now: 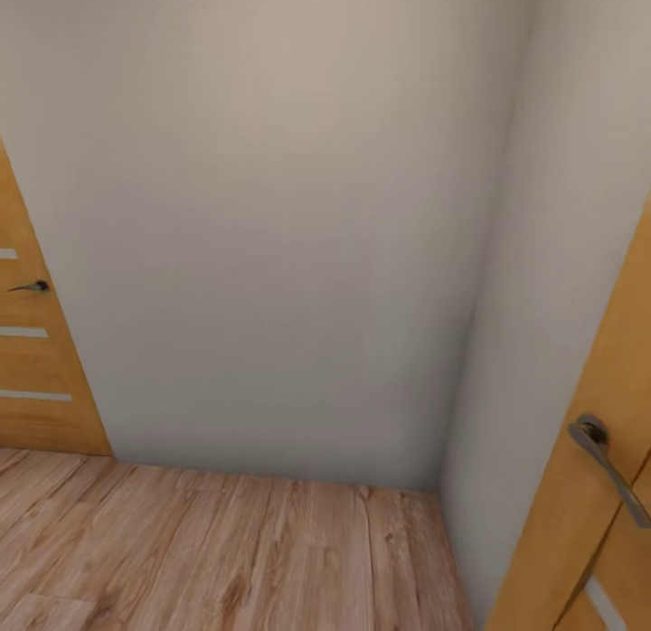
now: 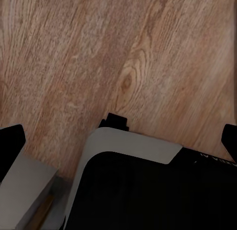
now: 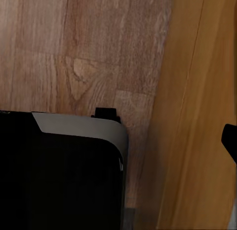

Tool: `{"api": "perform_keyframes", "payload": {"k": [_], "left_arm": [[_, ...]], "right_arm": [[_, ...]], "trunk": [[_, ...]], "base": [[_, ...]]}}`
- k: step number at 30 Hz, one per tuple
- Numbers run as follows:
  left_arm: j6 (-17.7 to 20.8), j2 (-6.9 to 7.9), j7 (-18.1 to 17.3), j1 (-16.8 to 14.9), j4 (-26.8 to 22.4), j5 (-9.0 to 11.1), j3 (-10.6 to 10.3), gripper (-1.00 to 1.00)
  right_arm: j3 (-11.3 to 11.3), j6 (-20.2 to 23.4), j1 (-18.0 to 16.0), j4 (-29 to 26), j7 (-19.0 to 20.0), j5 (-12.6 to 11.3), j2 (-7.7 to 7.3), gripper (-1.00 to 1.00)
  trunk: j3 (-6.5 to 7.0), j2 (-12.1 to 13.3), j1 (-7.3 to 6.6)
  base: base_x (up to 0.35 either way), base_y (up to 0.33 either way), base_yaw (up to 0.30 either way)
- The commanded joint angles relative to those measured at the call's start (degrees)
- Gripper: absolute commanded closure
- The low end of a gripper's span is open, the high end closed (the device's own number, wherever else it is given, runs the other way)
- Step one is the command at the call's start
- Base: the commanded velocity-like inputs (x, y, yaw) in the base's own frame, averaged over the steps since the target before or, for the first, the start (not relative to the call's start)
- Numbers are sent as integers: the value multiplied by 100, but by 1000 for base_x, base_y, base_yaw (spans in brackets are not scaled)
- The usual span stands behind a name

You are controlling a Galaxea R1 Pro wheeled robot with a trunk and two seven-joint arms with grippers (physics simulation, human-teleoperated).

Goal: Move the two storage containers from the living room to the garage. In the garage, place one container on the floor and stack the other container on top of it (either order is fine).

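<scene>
Nearest in both wrist views is the robot's own base, black with a pale grey rounded edge, rolling over the wood plank floor; the arms seem to hang low beside the body, probably tucked so as to stay clear of walls and doorframes while driving. In the left wrist view, dark finger tips sit at the two sides of the picture with bare planks between them, so the left gripper looks spread apart and holds nothing. In the right wrist view a dark tip shows at one edge, but I cannot tell whether the right gripper is apart or together. Just beside the base on that side stands an orange-brown door, close enough that a turn here calls for care. From the head, the plank floor runs ahead to a plain white wall that meets a side wall in a corner. An open wooden door with a grey lever handle leans in at the right, and another wooden door with pale strips and a small handle stands at the left. The orange-red storage containers are nowhere in sight, so the robot seems to be between rooms, with nothing carried
</scene>
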Motion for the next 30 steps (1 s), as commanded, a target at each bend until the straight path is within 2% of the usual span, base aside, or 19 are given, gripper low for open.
{"api": "perform_keyframes", "payload": {"k": [1,7,30], "left_arm": [[-16,-1,9,-4,3,22,-4,-100],[-16,2,9,-4,3,24,-4,-100],[-16,-6,9,-4,3,15,-7,-100]], "right_arm": [[49,-33,-8,19,-7,-55,4,-100],[49,-52,-8,19,-27,-64,2,-100],[49,-56,-8,19,-40,-77,30,-100]], "trunk": [[-7,-4,4],[-7,-4,4],[-7,-4,4]], "base": [[321,0,0],[321,0,110],[321,0,266]]}}
